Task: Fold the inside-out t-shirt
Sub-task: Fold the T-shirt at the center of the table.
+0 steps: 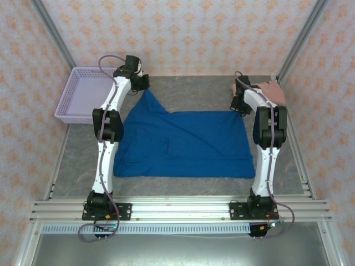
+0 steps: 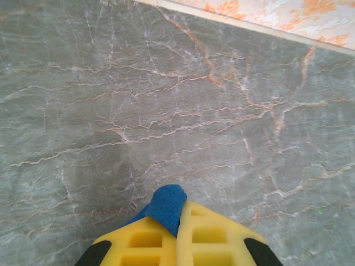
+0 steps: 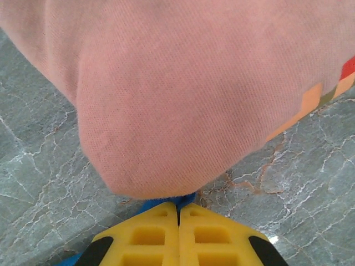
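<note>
Yellow left fingers (image 2: 188,213) are clamped on a small tuft of blue cloth that stands up between their tips. This tuft is a corner of the inside-out t-shirt (image 1: 183,144). Beyond it lies bare grey bench (image 2: 166,100).

Right fingers (image 3: 186,213) are pressed together with a sliver of blue showing at their tips. They appear to be clamped on the shirt's far right corner, though most of the contact is hidden. The salmon-pink folded shirt (image 3: 183,88) lies just beyond these fingers and overhangs them.

**Position of the garment.** From above, the t-shirt lies spread between the two arms in the middle of the bench. Its near edge lies flat and roughly straight. The far left corner is drawn to a peak at the left fingers, near the lavender basket (image 1: 75,102). The far right corner sits lower, so the far edge slopes.

**Step in hand.** Both far corners appear to be gripped, probably as the start of a fold.

**Next move.**
1. Lift both corners evenly.
2. Carry the far edge toward the near edge, with both arms matched in pace.
3. Clear the pink shirt on the right so it is not dragged.
</note>
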Controlling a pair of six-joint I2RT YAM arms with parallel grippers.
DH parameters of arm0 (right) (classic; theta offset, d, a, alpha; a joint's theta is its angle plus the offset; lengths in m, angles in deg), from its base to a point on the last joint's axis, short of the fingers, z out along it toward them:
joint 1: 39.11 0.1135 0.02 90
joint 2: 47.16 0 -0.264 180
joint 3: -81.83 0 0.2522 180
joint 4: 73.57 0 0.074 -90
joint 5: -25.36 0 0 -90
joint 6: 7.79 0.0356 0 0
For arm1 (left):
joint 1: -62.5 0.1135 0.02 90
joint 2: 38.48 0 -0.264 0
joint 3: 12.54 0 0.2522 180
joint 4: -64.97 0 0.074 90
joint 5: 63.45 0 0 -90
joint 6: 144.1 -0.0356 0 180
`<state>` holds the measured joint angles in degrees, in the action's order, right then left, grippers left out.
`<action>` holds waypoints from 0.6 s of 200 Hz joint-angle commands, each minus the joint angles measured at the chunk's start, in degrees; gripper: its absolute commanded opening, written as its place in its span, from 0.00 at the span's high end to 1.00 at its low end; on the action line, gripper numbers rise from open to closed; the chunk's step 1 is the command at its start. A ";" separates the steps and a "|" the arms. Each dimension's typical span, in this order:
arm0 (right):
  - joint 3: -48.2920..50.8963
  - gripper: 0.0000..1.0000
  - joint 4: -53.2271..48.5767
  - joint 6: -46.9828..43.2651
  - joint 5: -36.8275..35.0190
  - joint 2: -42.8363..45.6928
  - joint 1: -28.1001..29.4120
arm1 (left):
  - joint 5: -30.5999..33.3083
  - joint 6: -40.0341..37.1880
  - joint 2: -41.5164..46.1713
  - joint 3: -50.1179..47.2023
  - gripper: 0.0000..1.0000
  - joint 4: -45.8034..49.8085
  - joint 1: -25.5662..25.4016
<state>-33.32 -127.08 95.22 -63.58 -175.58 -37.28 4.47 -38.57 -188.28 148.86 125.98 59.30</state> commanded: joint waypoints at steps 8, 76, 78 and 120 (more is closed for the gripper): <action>0.90 0.95 0.10 -5.14 -1.16 4.41 -0.33 | 1.07 0.12 7.84 -1.38 1.00 3.98 0.74; 6.81 0.97 5.38 -15.51 0.41 10.16 -0.33 | 2.04 0.35 20.39 -13.28 1.00 3.41 0.73; 6.99 0.97 5.56 -15.75 0.47 10.33 -0.33 | 2.00 0.35 20.70 -13.61 1.00 3.52 0.74; 12.43 0.98 10.50 -19.43 1.34 14.63 -0.33 | 3.00 2.15 27.99 -23.31 1.00 3.39 0.74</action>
<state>-24.10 -120.55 79.71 -62.49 -165.11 -37.28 5.17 -38.00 -165.31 130.76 128.27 59.30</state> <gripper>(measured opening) 0.046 0.046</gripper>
